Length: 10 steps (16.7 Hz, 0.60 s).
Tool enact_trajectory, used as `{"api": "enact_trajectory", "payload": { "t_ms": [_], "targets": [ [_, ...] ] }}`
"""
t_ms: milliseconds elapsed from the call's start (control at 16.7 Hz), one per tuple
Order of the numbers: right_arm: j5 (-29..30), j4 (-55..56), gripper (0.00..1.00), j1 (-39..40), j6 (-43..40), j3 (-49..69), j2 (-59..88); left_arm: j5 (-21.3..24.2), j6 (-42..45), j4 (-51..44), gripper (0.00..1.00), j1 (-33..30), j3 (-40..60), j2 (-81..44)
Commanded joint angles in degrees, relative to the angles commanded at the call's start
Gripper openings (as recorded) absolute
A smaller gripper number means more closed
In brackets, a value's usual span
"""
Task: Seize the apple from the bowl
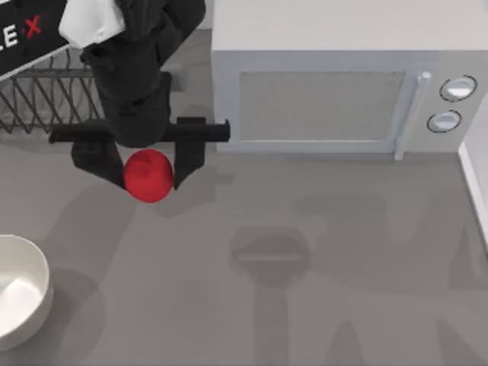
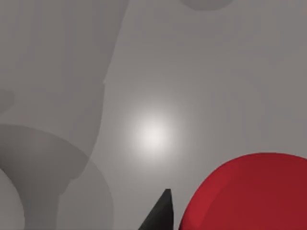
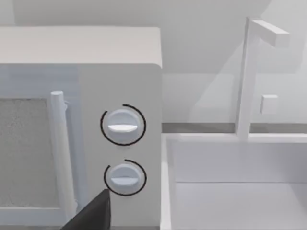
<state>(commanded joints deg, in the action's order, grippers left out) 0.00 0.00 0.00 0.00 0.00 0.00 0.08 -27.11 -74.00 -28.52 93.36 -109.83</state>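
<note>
Top view first: my left tool [image 1: 149, 177] hangs over the far left part of the surface [image 1: 320, 290], its two dark fingers [image 1: 188, 156] clamped on either side of the apple [image 1: 148, 175], so it grips the red ball. The bowl [image 1: 30, 301] sits well apart from it at the near left edge, with nothing red inside. A microwave [image 1: 335, 91] stands at the far side, right of the tool, and a wire rack [image 1: 38, 99] sits at the far left behind the arm.

Left wrist view: I see the apple [image 2: 249, 196] large and close, with one dark fingertip [image 2: 160, 213] just beside it and grey surface [image 2: 153, 72] beyond.

Right wrist view: my right arm faces the microwave [image 3: 120, 86], its two round knobs [image 3: 123, 125] and upright handle [image 3: 62, 153], with a white sink [image 3: 230, 191] and faucet [image 3: 249, 76] to the right. One dark finger [image 3: 93, 213] of the right tool pokes in; I cannot tell whether that tool is open or closed.
</note>
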Motion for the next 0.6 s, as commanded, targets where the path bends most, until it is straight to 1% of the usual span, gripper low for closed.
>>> {"api": "enact_trajectory", "payload": {
  "t_ms": [300,420,600],
  "targets": [
    [0.0,0.0,1.0,0.0,0.0,0.0,0.0,-0.01,0.05,14.47,0.0,-0.01,-11.51,-1.96],
    [0.0,0.0,1.0,0.0,0.0,0.0,0.0,-0.01,0.07,17.19,0.0,-0.01,-14.18,-2.47],
    [0.0,0.0,1.0,0.0,0.0,0.0,0.0,-0.02,0.07,17.66,0.0,-0.01,-14.63,-2.55]
  ]
}}
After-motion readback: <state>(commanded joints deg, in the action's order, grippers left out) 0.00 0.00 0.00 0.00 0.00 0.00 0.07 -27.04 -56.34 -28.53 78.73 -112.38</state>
